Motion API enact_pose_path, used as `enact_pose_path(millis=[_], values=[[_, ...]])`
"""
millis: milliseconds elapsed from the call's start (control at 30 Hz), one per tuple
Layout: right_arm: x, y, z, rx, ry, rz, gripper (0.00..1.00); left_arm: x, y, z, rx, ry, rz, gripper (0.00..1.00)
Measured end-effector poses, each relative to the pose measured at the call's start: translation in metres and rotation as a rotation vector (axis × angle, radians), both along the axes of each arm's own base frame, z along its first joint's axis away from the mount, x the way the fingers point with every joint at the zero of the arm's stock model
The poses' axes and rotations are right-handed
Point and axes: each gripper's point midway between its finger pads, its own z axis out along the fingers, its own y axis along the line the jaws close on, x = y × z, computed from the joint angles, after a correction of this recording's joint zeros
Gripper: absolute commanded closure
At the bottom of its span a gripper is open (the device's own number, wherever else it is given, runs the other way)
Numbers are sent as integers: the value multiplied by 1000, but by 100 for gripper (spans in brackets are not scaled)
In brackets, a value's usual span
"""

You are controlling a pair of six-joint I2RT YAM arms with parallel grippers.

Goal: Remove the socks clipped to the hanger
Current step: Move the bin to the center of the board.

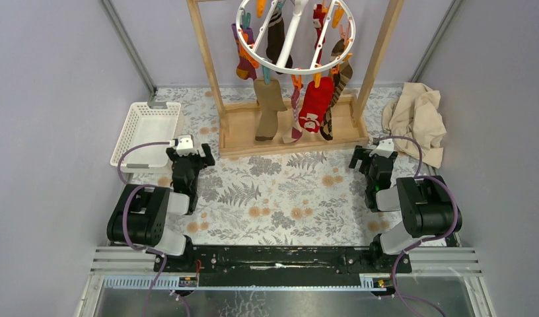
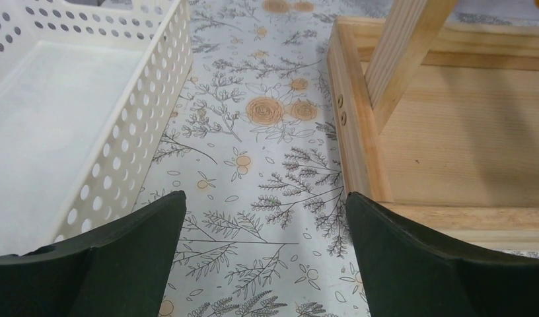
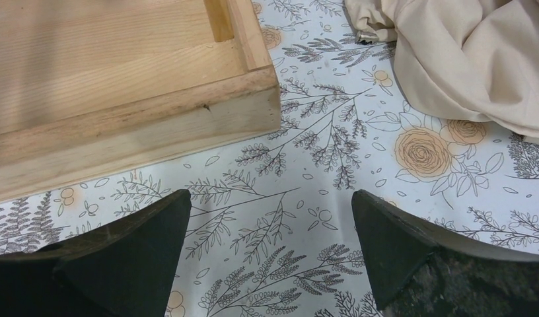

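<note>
Small mixed fabric socks are hanging limp from the white round plastic clip hanger, far-centre of table. Soft, light, stretchy: pinching mid-sock below the clip is looking best. Left gripper & right gripper are both sitting wide open, empty, twd side edges.

Black arms, dark claws, purple cables
</note>
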Motion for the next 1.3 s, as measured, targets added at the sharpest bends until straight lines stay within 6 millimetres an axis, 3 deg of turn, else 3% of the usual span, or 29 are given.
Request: enact_pose_path(millis=[300, 367, 500, 600, 700, 800, 867, 967, 1100, 1300], values=[[-8, 22, -1, -19, -5, 154, 0, -7, -30, 42, 56, -66, -45, 1], [-9, 24, 10, -20, -26, 170, 0, -6, -33, 55, 52, -82, -44, 1], [-4, 29, 50, -9, -88, 193, 0, -10, -44, 83, 22, -102, -58, 1], [6, 35, 99, 84, -134, 180, 0, 0, -64, 127, -13, -92, -69, 1], [17, 43, 152, 190, -149, 174, 0, 10, -90, 198, -68, -108, -85, 1], [18, 54, 201, 281, -160, 201, 0, 1, -109, 261, -138, -136, -123, 1], [7, 60, 212, 338, -163, 209, 0, -17, -116, 283, -195, -159, -162, 2], [-16, 64, 196, 446, -100, 179, 0, -46, -108, 288, -261, -176, -182, 1], [-44, 81, 150, 558, 74, 202, 0, -75, -101, 270, -324, -164, -220, 2], [-83, 108, 126, 682, 183, 297, 0, -72, -81, 245, -407, -98, -68, 2]])
